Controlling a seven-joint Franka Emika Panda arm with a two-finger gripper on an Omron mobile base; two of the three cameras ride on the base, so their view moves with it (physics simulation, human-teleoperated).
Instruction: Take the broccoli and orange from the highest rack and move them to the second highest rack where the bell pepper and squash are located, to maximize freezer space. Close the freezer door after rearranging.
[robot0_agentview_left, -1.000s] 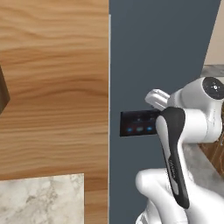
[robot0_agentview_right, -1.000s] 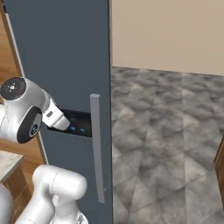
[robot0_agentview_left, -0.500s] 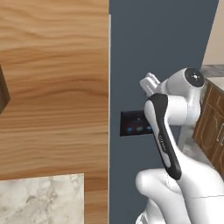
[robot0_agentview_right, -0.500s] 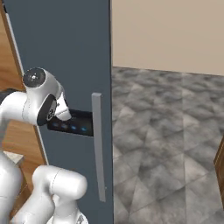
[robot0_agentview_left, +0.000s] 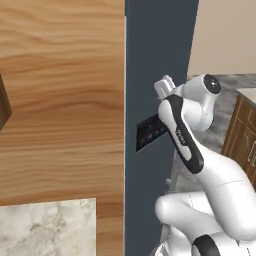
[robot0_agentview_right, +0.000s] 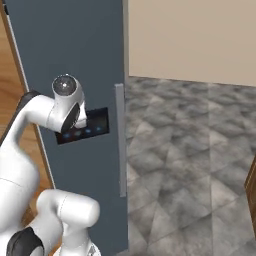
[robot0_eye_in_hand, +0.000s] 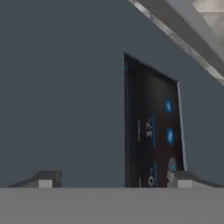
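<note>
The freezer door (robot0_agentview_left: 155, 55) is a dark slate-blue panel with a black display (robot0_agentview_left: 150, 132) and a grey bar handle (robot0_agentview_right: 120, 140). It hides the freezer's inside, so the broccoli, the orange and both racks are out of sight. My gripper (robot0_eye_in_hand: 114, 180) is open and holds nothing. It points straight at the door face (robot0_eye_in_hand: 65, 96) from close by, beside the display (robot0_eye_in_hand: 153, 131). Its fingertips (robot0_eye_in_hand: 48, 178) stand wide apart. My arm's wrist (robot0_agentview_right: 67, 107) covers the display's left end in the right base view.
A brown wooden cupboard front (robot0_agentview_left: 60, 100) adjoins the door's left edge, with a marble counter corner (robot0_agentview_left: 47, 227) below it. Grey tiled floor (robot0_agentview_right: 200, 150) and a beige wall (robot0_agentview_right: 190, 35) lie to the right. A brown cabinet (robot0_agentview_left: 242, 130) stands at the far right.
The door has begun to swing open, with my hand still close to the display. The door panel now looks narrower and skewed in the left base view.
</note>
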